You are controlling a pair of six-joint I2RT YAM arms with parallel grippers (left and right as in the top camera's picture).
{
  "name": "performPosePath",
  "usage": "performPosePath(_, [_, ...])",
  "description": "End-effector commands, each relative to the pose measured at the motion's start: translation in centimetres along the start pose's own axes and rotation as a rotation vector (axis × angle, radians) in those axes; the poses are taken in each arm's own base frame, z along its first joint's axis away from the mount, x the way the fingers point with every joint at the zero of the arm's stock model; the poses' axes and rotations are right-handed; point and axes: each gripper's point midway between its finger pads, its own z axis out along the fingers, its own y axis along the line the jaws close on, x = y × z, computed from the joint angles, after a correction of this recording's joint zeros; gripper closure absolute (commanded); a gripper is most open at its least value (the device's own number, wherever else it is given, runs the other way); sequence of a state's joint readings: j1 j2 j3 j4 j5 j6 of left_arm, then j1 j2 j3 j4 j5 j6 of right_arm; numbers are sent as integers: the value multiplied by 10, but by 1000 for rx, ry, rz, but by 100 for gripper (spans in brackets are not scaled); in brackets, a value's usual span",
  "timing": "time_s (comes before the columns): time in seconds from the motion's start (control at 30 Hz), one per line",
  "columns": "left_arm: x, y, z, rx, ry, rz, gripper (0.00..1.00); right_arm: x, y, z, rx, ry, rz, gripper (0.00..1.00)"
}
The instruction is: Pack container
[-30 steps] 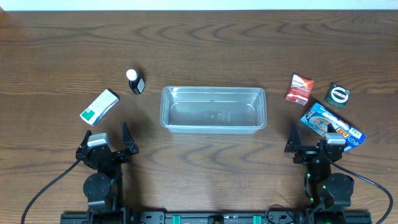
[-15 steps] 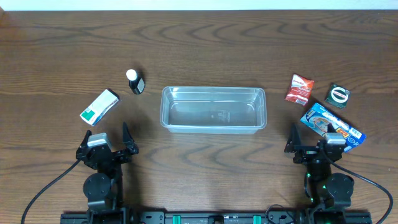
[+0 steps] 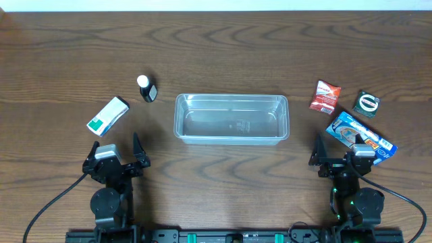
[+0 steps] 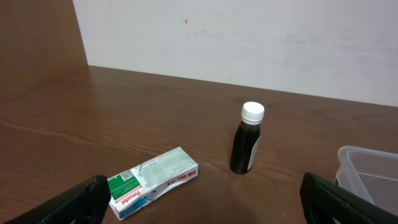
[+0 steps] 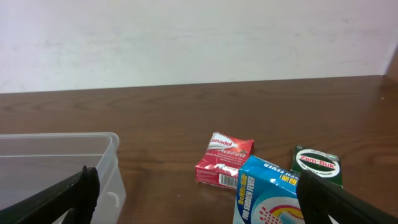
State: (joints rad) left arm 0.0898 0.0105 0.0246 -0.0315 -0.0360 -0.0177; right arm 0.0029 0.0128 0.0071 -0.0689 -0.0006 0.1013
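The clear plastic container (image 3: 231, 119) sits empty at the table's middle; its corner shows in the left wrist view (image 4: 370, 175) and its end in the right wrist view (image 5: 59, 168). Left of it lie a white-and-green Panadol box (image 3: 108, 115) (image 4: 152, 180) and a small dark bottle with a white cap (image 3: 146, 88) (image 4: 247, 140). On the right lie a red packet (image 3: 325, 96) (image 5: 224, 160), a green Zam-Buk tin (image 3: 367, 103) (image 5: 318, 164) and a blue box (image 3: 360, 135) (image 5: 268, 193). My left gripper (image 3: 113, 154) (image 4: 202, 205) and right gripper (image 3: 339, 151) (image 5: 199, 202) rest open near the front edge, holding nothing.
A pale wall rises behind the table's far edge. Black cables run from both grippers at the front edge. The blue box lies just ahead of my right gripper's right finger.
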Motion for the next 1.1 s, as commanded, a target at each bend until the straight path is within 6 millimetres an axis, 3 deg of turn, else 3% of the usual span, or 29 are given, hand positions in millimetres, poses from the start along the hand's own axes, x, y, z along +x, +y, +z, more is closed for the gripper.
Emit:
performPosePath(0.0, [18,5,1,-23,52,22,2,0,-2,0,9,-3,-9,1])
performPosePath(0.8, [18,5,1,-23,52,22,2,0,-1,0,5,-4,-10,1])
performPosePath(1.07, [18,5,1,-23,52,22,2,-34,-4,-4,21,-111,131,1])
